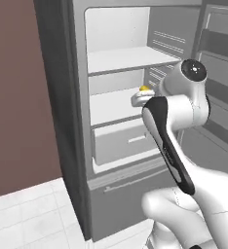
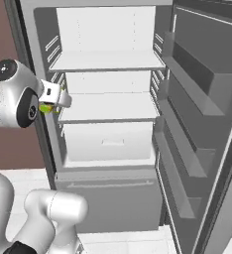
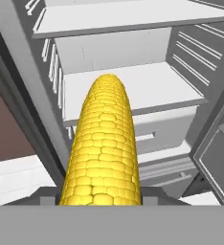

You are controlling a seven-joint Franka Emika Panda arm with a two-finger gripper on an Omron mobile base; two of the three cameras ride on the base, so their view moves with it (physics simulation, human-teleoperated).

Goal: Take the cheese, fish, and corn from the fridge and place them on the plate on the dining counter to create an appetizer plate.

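Note:
My gripper [image 1: 141,98] is shut on the corn [image 1: 145,89], a yellow cob held just in front of the open fridge [image 1: 77,121] at middle-shelf height. In the hand view the corn [image 3: 104,143] stands lengthwise up the centre, with the gripper [image 3: 102,197] clamped on its near end and the fingers mostly hidden behind it. From the right base view the corn [image 2: 47,108] shows as a yellow-green bit beside the gripper [image 2: 58,99], at the left edge of the fridge [image 2: 108,106] opening. The cheese, fish, plate and dining counter are out of view.
The fridge's white shelves [image 2: 108,62] and bottom drawer [image 2: 108,141] show nothing on them. Its ribbed door [image 2: 202,124] stands swung open to the right. A brown wall [image 1: 18,97] and pale tiled floor [image 1: 28,214] lie to the left.

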